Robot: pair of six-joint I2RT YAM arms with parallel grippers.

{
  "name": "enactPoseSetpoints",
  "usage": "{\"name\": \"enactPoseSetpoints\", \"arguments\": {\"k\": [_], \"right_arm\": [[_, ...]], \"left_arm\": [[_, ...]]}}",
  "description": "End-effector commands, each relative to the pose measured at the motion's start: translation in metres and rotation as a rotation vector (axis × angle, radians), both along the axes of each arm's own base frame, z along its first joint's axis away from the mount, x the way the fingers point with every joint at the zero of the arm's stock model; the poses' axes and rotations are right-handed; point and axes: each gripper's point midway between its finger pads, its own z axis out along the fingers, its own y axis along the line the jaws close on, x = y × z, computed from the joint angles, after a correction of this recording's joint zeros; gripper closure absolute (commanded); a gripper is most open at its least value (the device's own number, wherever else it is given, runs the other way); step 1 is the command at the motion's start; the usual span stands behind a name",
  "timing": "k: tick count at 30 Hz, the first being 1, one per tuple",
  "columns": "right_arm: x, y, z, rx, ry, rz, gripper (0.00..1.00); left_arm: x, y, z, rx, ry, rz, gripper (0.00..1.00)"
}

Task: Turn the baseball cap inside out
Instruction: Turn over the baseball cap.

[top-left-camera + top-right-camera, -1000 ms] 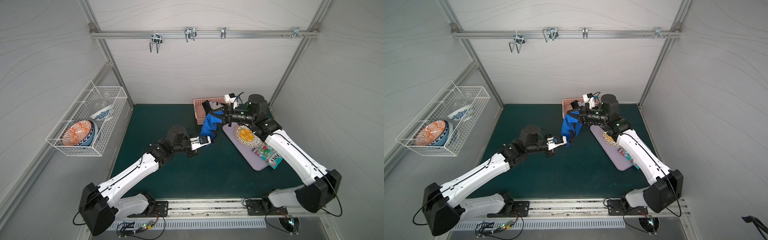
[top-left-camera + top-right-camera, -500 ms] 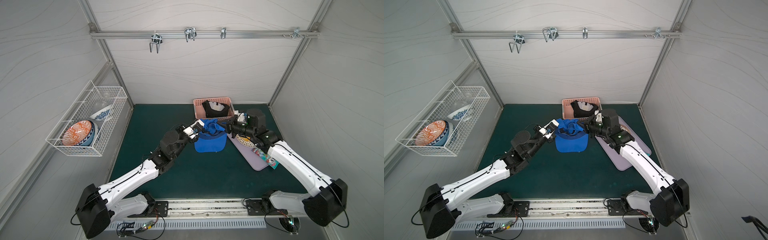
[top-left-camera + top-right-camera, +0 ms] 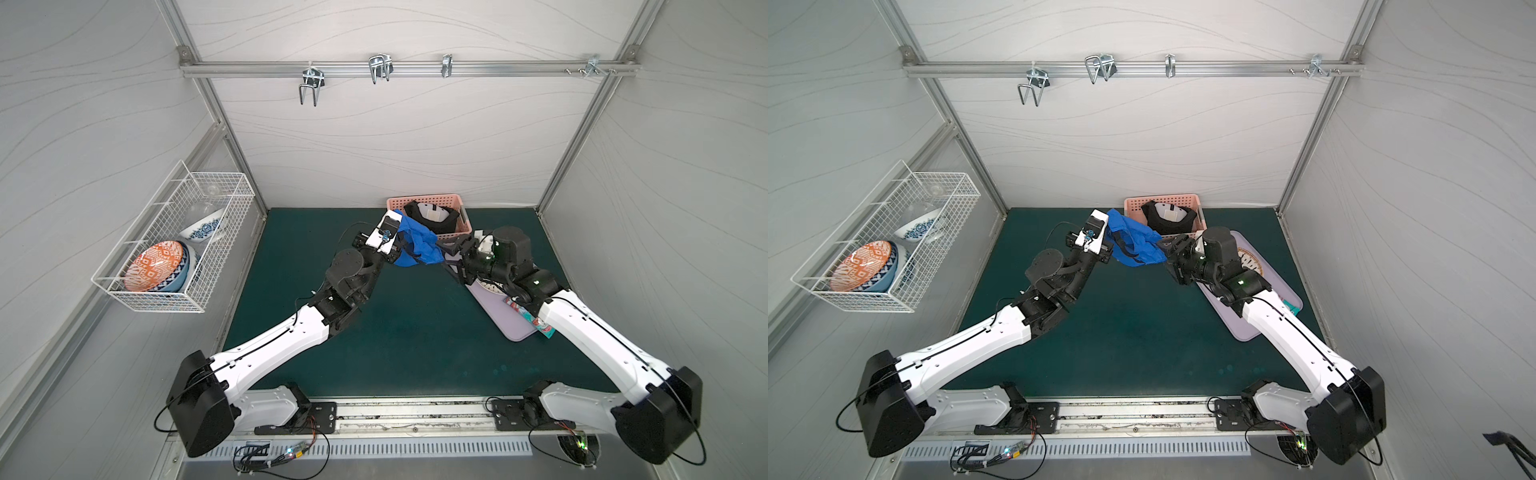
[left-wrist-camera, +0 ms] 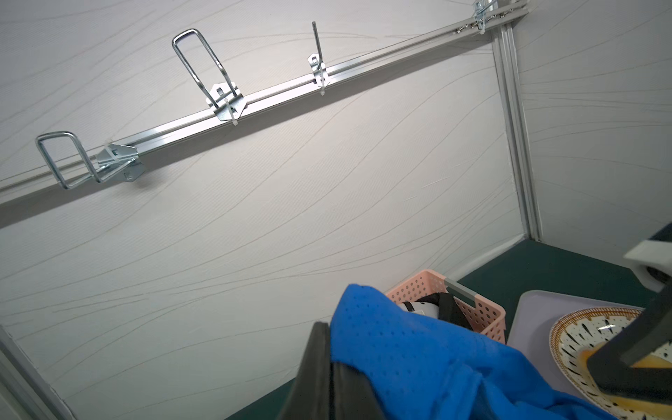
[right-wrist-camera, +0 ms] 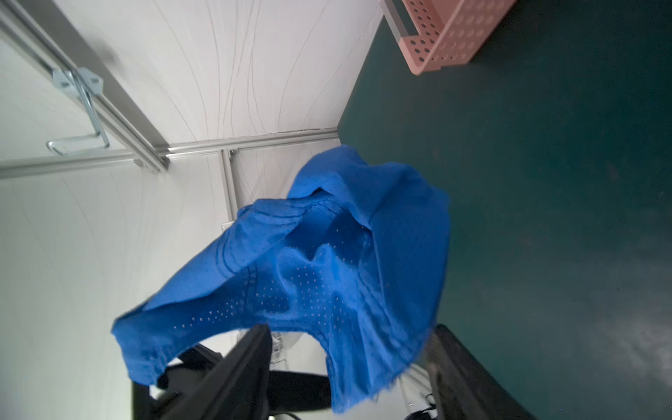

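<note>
The blue cap hung crumpled in the air over the green mat, near the mat's 12 o'clock edge, at the pink basket's 7 o'clock. The left claw, at the cap's 9 o'clock, was pinched tight on the cloth. The right claw, at its 3 o'clock, had its fingers spread wide, with the cap's loose edge hanging between them.

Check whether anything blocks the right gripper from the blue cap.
Nothing visible does. The blue cap hangs from the shut left gripper, and its loose edge drapes between the jaws of the open right gripper.
</note>
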Motion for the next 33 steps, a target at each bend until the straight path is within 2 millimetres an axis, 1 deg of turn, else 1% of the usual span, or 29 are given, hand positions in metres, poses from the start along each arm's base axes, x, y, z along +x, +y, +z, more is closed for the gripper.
{"name": "enactPoseSetpoints", "arguments": {"k": [1,3,5,7,8,10,12,15,17,19,20,22,24,27,29,31,33], "right_arm": [[-0.018,-0.015,0.027,-0.083,-0.204,0.085,0.16],[-0.025,-0.023,0.032,-0.137,-0.319,0.113,0.10],[-0.033,-0.027,0.039,-0.201,-0.455,0.152,0.08],[-0.044,-0.025,0.042,-0.284,-0.602,0.224,0.03],[-0.047,-0.025,0.039,-0.365,-0.677,0.253,0.01],[-0.057,-0.015,0.035,-0.519,-0.818,0.330,0.01],[-0.058,-0.007,0.029,-0.691,-0.913,0.353,0.01],[-0.064,0.016,0.028,-0.836,-1.056,0.374,0.01],[-0.072,0.036,0.031,-0.908,-1.172,0.390,0.01],[-0.077,0.052,0.033,-1.002,-1.256,0.374,0.01],[-0.077,0.059,0.033,-1.059,-1.301,0.371,0.01],[-0.074,0.066,0.031,-1.136,-1.348,0.347,0.01],[-0.068,0.072,0.029,-1.198,-1.384,0.322,0.01],[-0.058,0.076,0.031,-1.260,-1.414,0.273,0.01],[-0.051,0.080,0.034,-1.288,-1.435,0.248,0.01],[-0.044,0.083,0.034,-1.281,-1.438,0.252,0.01],[-0.037,0.082,0.035,-1.269,-1.425,0.240,0.01]], "left_arm": [[-0.005,0.005,0.007,-0.068,0.091,-0.087,1.00],[-0.005,0.008,0.003,-0.075,0.138,-0.114,1.00],[-0.007,0.009,0.003,-0.086,0.172,-0.148,1.00],[-0.008,0.008,0.001,-0.083,0.216,-0.174,1.00],[-0.010,0.008,0.003,-0.083,0.232,-0.181,1.00],[-0.012,0.010,0.004,-0.090,0.273,-0.180,1.00],[-0.014,0.012,0.005,-0.107,0.303,-0.173,1.00],[-0.016,0.016,0.006,-0.139,0.340,-0.163,1.00],[-0.018,0.018,0.008,-0.156,0.362,-0.159,1.00],[-0.019,0.019,0.009,-0.173,0.379,-0.159,1.00],[-0.020,0.020,0.012,-0.185,0.384,-0.159,1.00],[-0.021,0.020,0.015,-0.201,0.391,-0.161,1.00],[-0.022,0.020,0.018,-0.209,0.395,-0.164,1.00],[-0.025,0.020,0.023,-0.220,0.397,-0.177,1.00],[-0.028,0.020,0.026,-0.233,0.402,-0.191,1.00],[-0.032,0.020,0.028,-0.247,0.406,-0.202,1.00],[-0.035,0.021,0.027,-0.258,0.421,-0.208,1.00]]}}
